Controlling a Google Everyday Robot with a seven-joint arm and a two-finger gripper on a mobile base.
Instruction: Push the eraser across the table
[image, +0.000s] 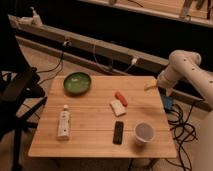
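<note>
The eraser (118, 132) is a small flat black block lying on the light wooden table (90, 127), near the front edge, just left of a clear plastic cup (144, 133). My white arm (186, 67) comes in from the right. My gripper (151, 84) hangs over the table's far right corner, well behind and to the right of the eraser, and touches none of the objects.
A green bowl (77, 82) sits at the back left. A red-orange oblong piece (121, 98) and a small whitish block (117, 107) lie mid-table. A white tube (64, 122) lies front left. A black chair (17, 92) stands left; cables (182, 130) hang right.
</note>
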